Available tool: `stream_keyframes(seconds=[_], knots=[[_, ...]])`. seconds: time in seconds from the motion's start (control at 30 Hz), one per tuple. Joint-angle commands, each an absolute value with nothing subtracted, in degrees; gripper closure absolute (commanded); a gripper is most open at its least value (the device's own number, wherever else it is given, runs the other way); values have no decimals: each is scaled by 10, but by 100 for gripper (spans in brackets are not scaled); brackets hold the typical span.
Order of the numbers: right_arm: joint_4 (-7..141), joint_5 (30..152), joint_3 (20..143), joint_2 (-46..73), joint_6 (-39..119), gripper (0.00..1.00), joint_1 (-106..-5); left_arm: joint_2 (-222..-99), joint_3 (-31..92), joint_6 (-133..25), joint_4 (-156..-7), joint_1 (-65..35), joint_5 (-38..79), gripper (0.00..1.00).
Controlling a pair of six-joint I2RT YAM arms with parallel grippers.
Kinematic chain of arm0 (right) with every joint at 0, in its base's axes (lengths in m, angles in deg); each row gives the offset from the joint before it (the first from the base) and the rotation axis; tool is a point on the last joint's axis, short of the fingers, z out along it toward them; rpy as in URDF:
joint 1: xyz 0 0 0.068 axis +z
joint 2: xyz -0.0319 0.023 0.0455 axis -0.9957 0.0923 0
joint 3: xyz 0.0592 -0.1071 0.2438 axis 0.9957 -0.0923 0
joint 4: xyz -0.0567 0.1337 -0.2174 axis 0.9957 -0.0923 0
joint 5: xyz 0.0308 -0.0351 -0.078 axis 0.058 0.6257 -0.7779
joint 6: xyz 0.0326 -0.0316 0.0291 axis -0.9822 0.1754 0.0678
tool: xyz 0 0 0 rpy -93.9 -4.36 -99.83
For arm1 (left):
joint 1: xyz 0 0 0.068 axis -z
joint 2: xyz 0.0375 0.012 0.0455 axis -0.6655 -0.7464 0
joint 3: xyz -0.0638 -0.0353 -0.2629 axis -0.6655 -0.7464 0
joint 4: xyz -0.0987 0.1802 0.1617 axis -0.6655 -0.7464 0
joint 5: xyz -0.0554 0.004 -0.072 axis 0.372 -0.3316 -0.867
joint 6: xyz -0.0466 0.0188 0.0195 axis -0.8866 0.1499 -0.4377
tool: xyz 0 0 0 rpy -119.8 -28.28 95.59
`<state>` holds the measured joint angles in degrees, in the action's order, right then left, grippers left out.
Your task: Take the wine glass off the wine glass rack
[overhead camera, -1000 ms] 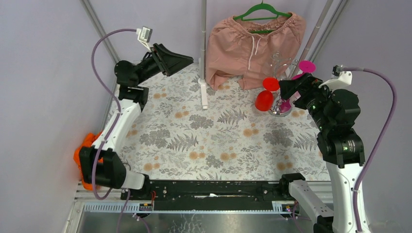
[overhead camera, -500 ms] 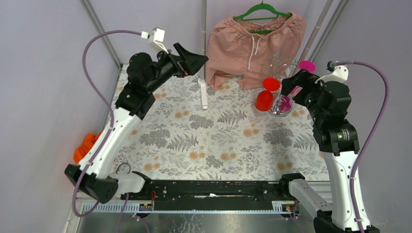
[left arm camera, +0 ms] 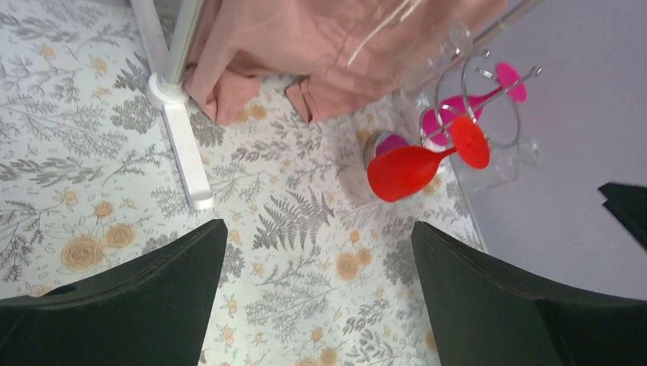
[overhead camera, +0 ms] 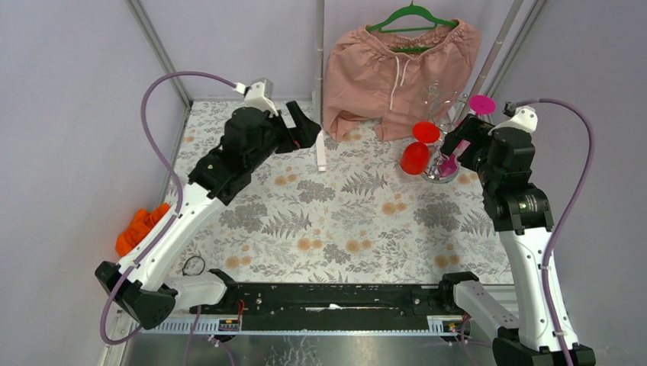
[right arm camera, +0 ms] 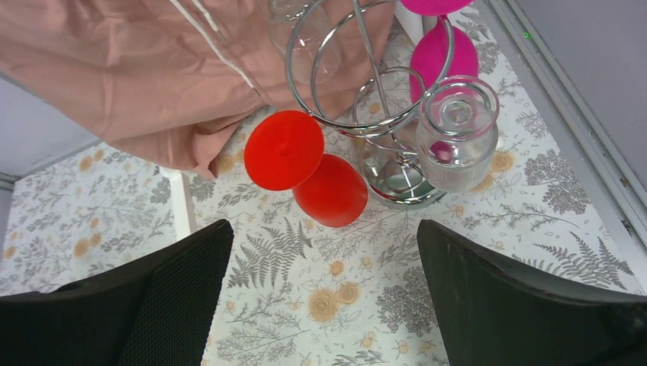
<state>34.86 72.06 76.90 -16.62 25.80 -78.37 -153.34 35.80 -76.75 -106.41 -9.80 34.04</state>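
Both arm bases are bolted at 7 and 5 o'clock on the near table edge.

**Left arm:** it rises from the 7 o'clock corner and slants up and inward across the floral tablecloth (overhead camera: 336,229). Its wrist is levelled toward 1 o'clock. The left gripper (overhead camera: 304,128) hangs above the cloth at about 11 o'clock, well apart from the rack. In the left wrist view its fingers (left arm camera: 152,305) are spread wide, with nothing between them.

**Right arm:** it stands nearly upright from the 5 o'clock corner, with the forearm bent forward and the wrist pitched down. The right gripper (overhead camera: 455,142) sits just beside the rack on its 3 o'clock side, above the base. In the right wrist view the jaws are wide apart and empty. No contact with any glass is seen.

**Task items:** the wine glass rack (overhead camera: 440,174) stands at about 2 o'clock on the table.
- The red wine glass (overhead camera: 415,158) hangs inverted and tilted, with its foot in the wire ring. Its bowl lies toward the rack's 8 o'clock, and whether it touches the cloth cannot be determined.
- A pink wine glass (right arm camera: 442,53) hangs on the far side.
- A clear wine glass (right arm camera: 456,133) hangs at the rack's 3 o'clock.

**Beyond the rack:** pink shorts (overhead camera: 397,69) hang on a green hanger (overhead camera: 412,15) at 12 o'clock.
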Motion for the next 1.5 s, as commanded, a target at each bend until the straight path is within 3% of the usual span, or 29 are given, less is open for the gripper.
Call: stream_keyframes(seconds=[0.0,0.63,1.03,1.47], knots=[[368,691,776,-144,259,0,-782,-1553,363,-744,-1086,-75,377,1],[415,575,935,112,330,0,-782,-1556,345,-726,-1037,-53,372,1],[446,552,1001,231,343,12,-784,-1568,344,-708,-1026,-52,395,1],[472,546,1012,261,345,19,-804,-1592,341,-702,-1014,-52,393,1]])
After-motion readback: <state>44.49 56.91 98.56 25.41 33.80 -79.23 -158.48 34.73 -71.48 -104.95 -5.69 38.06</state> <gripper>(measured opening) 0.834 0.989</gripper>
